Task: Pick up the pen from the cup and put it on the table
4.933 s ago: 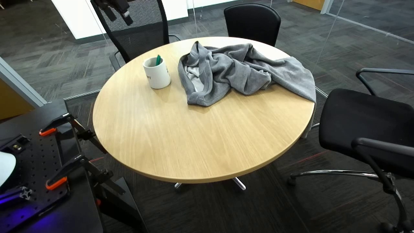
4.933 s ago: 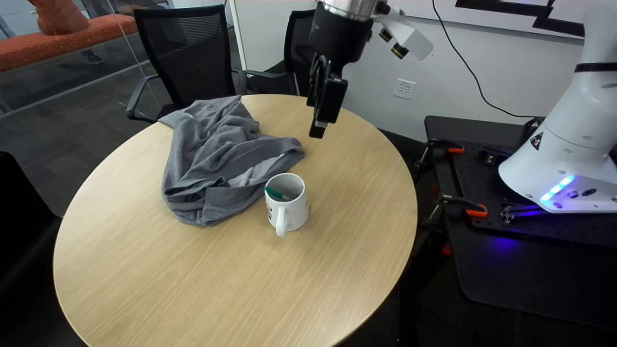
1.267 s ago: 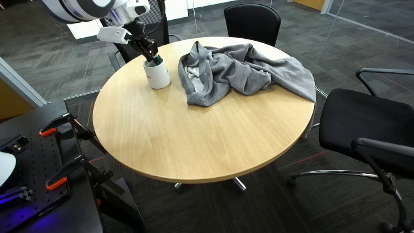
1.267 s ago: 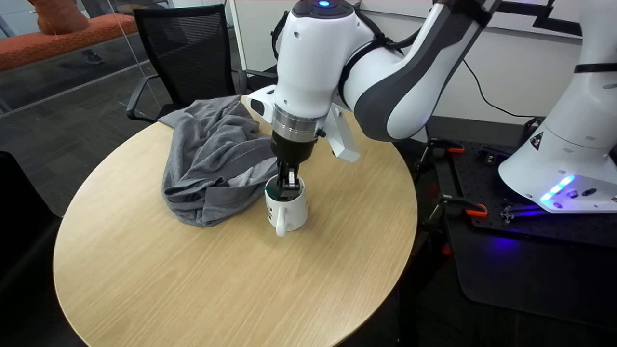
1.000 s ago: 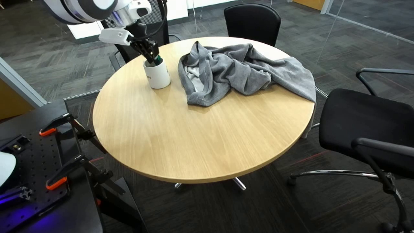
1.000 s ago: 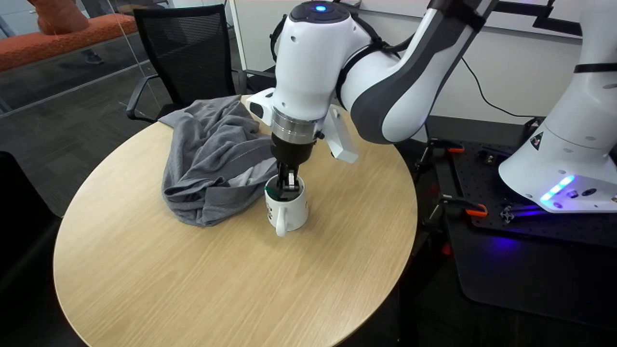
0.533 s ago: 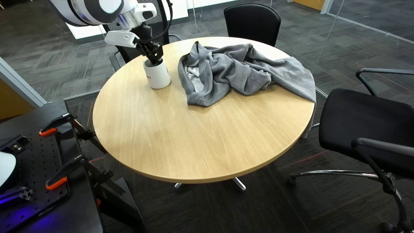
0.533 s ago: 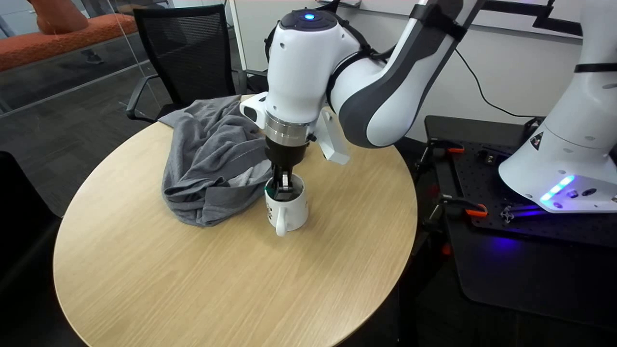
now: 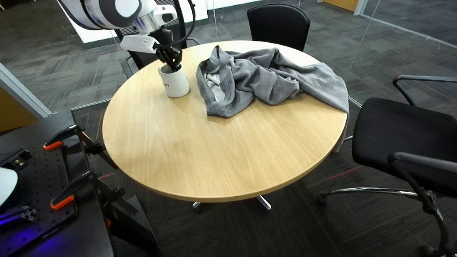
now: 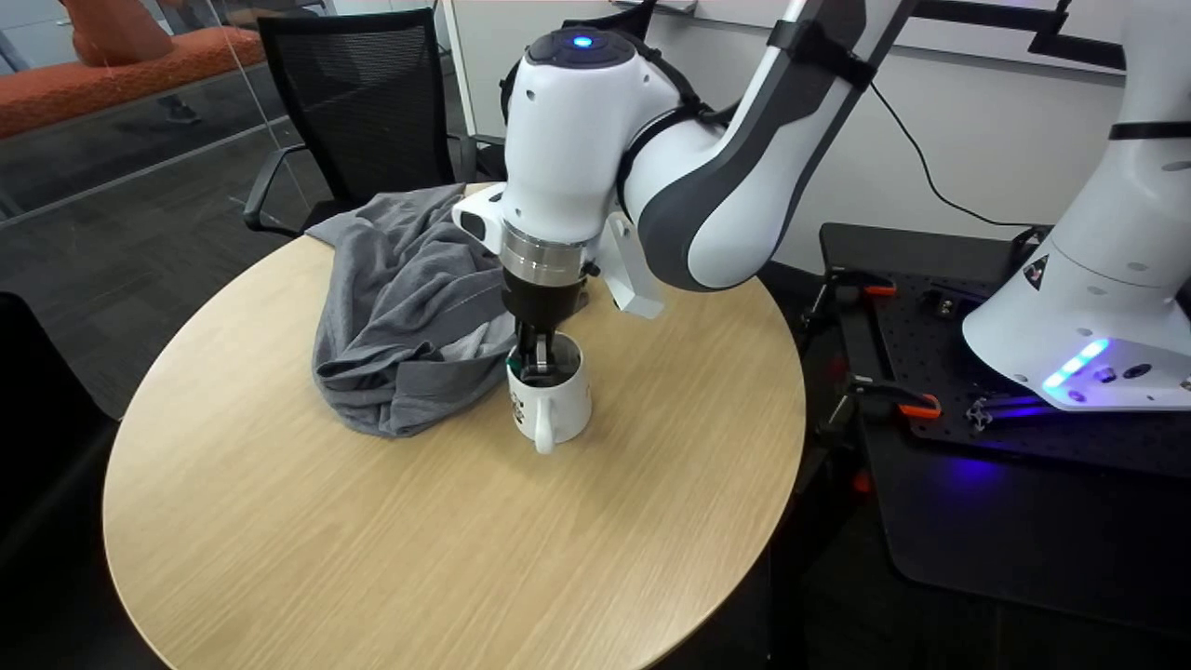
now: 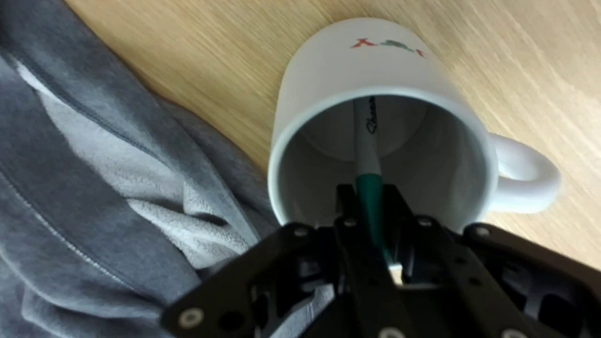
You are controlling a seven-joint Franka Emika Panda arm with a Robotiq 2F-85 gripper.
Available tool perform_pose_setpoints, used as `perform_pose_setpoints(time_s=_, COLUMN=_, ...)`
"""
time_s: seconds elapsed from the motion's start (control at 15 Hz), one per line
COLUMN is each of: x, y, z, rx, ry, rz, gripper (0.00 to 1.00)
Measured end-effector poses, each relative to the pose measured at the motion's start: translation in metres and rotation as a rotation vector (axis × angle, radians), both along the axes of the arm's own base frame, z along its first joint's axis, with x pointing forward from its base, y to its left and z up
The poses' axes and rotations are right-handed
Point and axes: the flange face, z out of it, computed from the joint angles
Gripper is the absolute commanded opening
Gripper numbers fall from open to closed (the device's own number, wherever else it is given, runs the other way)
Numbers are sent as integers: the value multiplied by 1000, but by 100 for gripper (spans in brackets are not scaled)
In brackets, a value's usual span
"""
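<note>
The white cup [image 9: 175, 84] stands on the round wooden table [image 9: 214, 153], its handle visible in an exterior view [image 10: 544, 423]. A pen [image 11: 366, 141] with a grey-white barrel and green cap leans inside it, lower end towards the bottom. In the wrist view my gripper [image 11: 366, 192] reaches into the cup's mouth, shut on the pen by its green cap, one dark finger on either side. Both exterior views show the fingertips down inside the rim, where the pen is mostly hidden by them.
A crumpled grey garment [image 10: 419, 307] lies on the table close beside the cup, and part of it hangs over the far edge. Black chairs [image 9: 278, 26] surround the table. The robot's dark stand [image 10: 986, 502] with orange-tipped clamps is near the table's edge.
My arm has come over to the cup and gone down into it. In the last second it has edged sideways and closed on the pen; the cup has shifted and turned slightly.
</note>
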Motion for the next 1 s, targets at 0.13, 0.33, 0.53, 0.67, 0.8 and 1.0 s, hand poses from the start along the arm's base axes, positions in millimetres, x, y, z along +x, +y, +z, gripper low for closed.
perform_pose_setpoints(time_s=0.13, x=-1, y=3, z=0, rx=0, ry=1, rz=5, gripper=4)
perform_pose_setpoints(time_s=0.33, x=-7, y=8, z=3, rx=-5, ry=-3, rz=17, gripper=4)
perform_pose_setpoints(time_s=0.53, x=-17, y=11, z=13, rx=-19, ry=-44, rz=25, gripper=4)
perform_pose_setpoints(time_s=0.67, x=-25, y=11, z=24, rx=-31, ry=-86, rz=16, gripper=4)
perform_pose_setpoints(time_s=0.8, x=-32, y=11, z=37, rx=-45, ry=-132, rz=6, gripper=4)
perform_pose_setpoints(time_s=1.0, x=-37, y=8, z=58, rx=-70, ry=-199, rz=-6, gripper=4)
